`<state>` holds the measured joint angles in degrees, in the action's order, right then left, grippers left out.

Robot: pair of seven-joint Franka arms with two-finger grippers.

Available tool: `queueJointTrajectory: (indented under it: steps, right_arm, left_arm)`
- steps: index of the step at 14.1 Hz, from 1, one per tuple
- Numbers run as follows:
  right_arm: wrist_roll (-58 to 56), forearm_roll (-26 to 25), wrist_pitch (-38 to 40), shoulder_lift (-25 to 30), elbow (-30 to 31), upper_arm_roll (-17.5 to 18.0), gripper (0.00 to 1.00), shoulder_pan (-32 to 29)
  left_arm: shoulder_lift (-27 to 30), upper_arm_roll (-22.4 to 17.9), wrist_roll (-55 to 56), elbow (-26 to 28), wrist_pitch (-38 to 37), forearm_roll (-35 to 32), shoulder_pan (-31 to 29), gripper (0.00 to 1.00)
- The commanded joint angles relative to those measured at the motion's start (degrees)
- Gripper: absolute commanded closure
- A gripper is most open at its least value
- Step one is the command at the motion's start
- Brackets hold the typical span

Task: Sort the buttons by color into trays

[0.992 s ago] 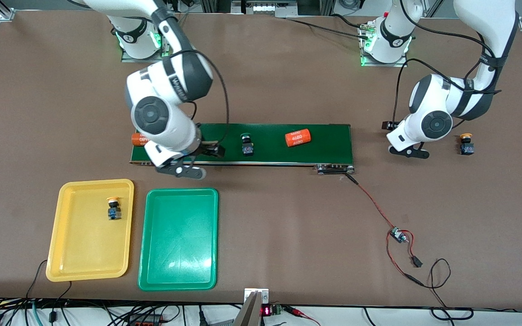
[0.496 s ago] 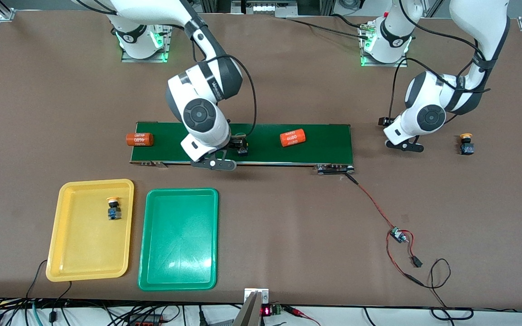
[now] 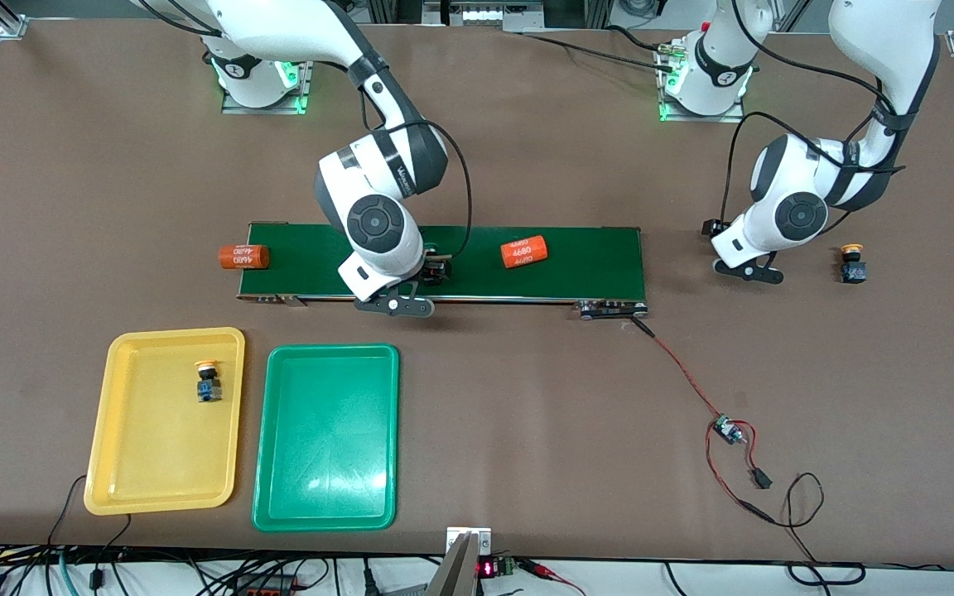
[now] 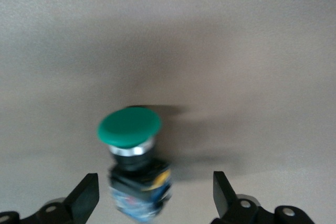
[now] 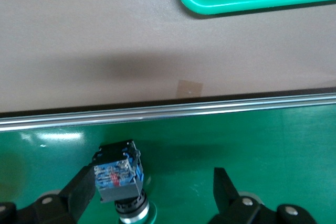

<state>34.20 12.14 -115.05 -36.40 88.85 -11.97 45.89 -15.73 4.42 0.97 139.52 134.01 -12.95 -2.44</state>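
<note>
A: Green button (image 5: 119,179) on belt (image 3: 576,265), between right claw (image 5: 152,195) fingers – claw spread wide, one finger touching it, not clamped.
B: Left claw (image 4: 156,198)?
A: Wide too, 2nd green button (image 4: 132,169) between fingers, no grip, over counter (image 3: 527,414).
B: Others?
A: Yellow button (image 3: 207,381) in yellow tray (image 3: 113,447); green tray (image 3: 328,497) beside. Another yellow one (image 3: 853,263) nr left arm's end. Cylinder (image 3: 523,251) on belt, another (image 3: 243,256) off its end.

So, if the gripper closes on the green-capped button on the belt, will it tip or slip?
The green-capped push-button probably won't tip: it already lies on its side. Its flat sides should grip well between the open right gripper, though the smooth green belt may let it slide.
</note>
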Motion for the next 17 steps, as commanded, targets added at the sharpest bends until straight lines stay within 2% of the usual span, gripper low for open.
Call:
queueJointTrajectory:
  steps: [1, 3, 4, 7, 11, 13, 17]
  right_arm:
    - [0.52, -3.16, -1.84, 0.28, 2.29, -0.07, 0.00, 0.78]
    - [0.26, -3.26, -1.50, 0.46, 2.38, -0.07, 0.00, 1.05]
    - [-0.09, -3.26, -1.32, 0.63, 2.38, -0.07, 0.00, 1.13]
    - [-0.62, -3.17, -1.32, 0.72, 2.29, -0.07, 0.00, 0.78]
    - [-3.08, -3.08, -0.62, 1.60, 2.12, -0.16, 0.00, 0.17]
    - [-2.91, -3.17, -0.17, 1.25, 2.29, -0.16, 0.00, 0.52]
    - [-5.19, -3.17, -0.09, 1.16, 3.61, -0.16, 0.00, 1.04]
  left_arm:
    - [-0.53, -0.29, -0.36, -0.13, 0.64, -1.03, 0.24, 0.04]
    - [-0.71, -1.42, -0.27, -0.22, 0.73, -1.03, 0.24, 0.04]
    - [-0.97, -2.22, -0.35, -0.22, 0.81, -1.12, 0.24, 0.11]
    - [-1.24, -2.22, -0.09, -0.22, 0.73, -1.03, 0.24, 0.58]
    - [0.16, -1.70, 1.40, -1.36, 0.29, -0.33, 0.51, 0.87]
    - [2.53, -0.91, 1.23, -1.80, -0.85, -0.24, 0.68, 0.90]
    - [5.09, 10.05, 2.01, -6.53, -4.88, 0.29, 0.77, 0.89]
